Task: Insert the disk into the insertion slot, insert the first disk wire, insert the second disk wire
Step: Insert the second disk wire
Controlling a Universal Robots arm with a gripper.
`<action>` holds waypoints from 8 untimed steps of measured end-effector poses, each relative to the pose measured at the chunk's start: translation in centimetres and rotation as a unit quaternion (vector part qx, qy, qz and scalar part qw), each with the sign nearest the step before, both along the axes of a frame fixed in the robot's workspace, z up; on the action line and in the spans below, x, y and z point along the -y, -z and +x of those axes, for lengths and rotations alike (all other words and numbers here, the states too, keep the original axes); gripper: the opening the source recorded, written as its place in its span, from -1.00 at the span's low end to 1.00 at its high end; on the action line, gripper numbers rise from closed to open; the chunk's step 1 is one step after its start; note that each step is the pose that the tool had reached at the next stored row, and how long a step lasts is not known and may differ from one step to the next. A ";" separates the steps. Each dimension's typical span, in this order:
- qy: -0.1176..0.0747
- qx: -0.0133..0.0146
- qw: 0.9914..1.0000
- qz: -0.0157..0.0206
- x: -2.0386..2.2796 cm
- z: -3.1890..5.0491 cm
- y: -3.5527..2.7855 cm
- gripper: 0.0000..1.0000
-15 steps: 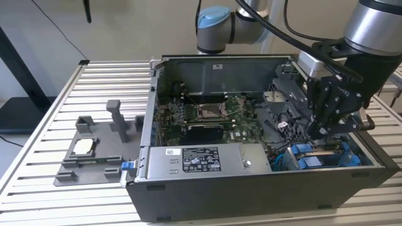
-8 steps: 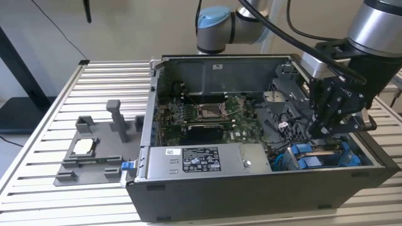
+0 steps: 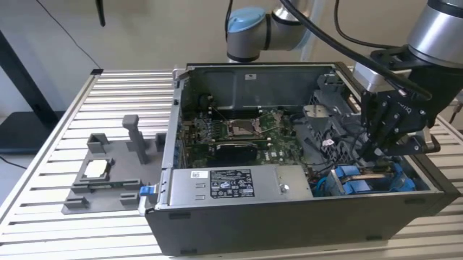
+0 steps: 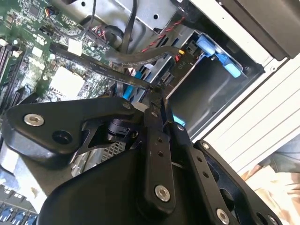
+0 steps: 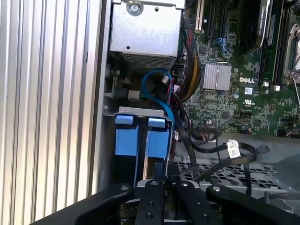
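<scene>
The work surface was a table of pale ribbed metal slats, standing before a plain light wall. On the table, toward the exterior view's left, lay a grey fixture tray with upright posts and a small silver square part seated in it. An open computer case occupied the centre and the exterior view's right.

Inside the case lay a green motherboard with a square silver processor socket, and a grey power supply box bearing a black-and-white sticker. The insertion slot, a bay with bright blue tabs, sat in the case corner nearest the exterior view's right. In the first wrist view, the disk sat in this bay: a silver edge between two blue rails. A blue cable curled beside it.

The gripper hung inside the case, directly above the bay. In the second wrist view, its black fingers were closed together on a dark wire.
</scene>
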State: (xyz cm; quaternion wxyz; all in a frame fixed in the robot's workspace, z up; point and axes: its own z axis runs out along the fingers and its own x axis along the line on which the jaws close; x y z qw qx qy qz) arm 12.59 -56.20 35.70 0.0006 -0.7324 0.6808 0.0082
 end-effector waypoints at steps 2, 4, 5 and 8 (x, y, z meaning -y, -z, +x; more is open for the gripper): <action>0.001 0.000 1.000 0.000 0.10 0.14 0.06 -0.69; 0.002 0.000 1.000 0.001 0.20 0.23 0.15 -0.69; 0.003 0.000 1.000 0.001 0.23 0.24 0.21 -0.69; 0.009 0.000 1.000 0.001 0.31 0.28 0.40 -0.69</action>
